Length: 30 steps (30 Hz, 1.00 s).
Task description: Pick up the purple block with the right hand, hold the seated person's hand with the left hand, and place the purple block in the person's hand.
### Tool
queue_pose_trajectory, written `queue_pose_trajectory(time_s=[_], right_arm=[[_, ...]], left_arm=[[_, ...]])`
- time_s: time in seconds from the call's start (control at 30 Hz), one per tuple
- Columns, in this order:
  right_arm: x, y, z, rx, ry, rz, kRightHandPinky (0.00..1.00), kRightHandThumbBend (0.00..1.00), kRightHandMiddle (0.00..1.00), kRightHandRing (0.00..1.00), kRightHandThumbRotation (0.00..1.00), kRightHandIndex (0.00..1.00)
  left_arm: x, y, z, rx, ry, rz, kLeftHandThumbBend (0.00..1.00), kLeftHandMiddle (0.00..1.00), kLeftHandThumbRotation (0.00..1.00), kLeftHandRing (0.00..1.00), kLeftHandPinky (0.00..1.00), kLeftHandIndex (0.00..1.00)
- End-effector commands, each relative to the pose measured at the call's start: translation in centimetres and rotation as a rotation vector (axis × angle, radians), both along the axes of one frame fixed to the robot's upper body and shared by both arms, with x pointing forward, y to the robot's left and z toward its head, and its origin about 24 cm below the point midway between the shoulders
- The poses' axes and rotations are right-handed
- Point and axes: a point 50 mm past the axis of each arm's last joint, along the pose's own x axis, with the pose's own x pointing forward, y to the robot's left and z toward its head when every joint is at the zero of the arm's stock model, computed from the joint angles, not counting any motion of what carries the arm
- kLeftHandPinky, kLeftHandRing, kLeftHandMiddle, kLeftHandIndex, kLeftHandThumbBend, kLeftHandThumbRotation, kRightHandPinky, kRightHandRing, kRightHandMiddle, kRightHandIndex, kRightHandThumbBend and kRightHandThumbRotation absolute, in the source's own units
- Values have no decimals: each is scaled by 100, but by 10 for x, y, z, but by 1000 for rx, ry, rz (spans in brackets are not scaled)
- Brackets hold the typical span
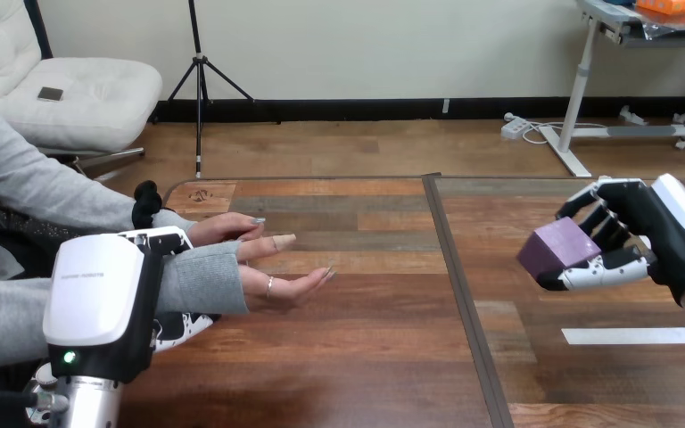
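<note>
The purple block [556, 245] is off the table at the right, pinched between the curled fingers and thumb of my right hand [651, 223]. At the left the person's nearer hand [278, 285] reaches over the table, palm turned sideways, fingers stretched toward the middle. My left hand [103, 303] is on that arm's grey-sleeved wrist [201, 278]. Its fingers curl behind the wrist and its thumb is under it. A wide stretch of table separates the block from the person's hand.
The person's other hand [230, 227] rests on the wooden table [366, 357] just behind the held one. A dark seam [464, 294] runs front to back through the table's middle. A white tape strip [629, 336] lies under my right hand.
</note>
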Motion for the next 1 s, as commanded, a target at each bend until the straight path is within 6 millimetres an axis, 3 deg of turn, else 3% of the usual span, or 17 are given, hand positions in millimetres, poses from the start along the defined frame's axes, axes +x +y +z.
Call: queue_pose_trajectory(time_s=[0.0,0.6,0.97], right_arm=[[20,26,29,40,-137,91,30,82,38,33,0,44],[28,47,36,61,-162,127,33,81,40,36,0,44],[32,61,41,85,-181,153,28,82,37,32,0,44]], left_arm=[[28,-15,37,-41,-251,-60,80,30,0,24,20,32],[29,-27,28,-66,-363,-94,79,31,0,25,20,32],[31,-36,23,-93,-392,-121,77,30,0,24,20,32]])
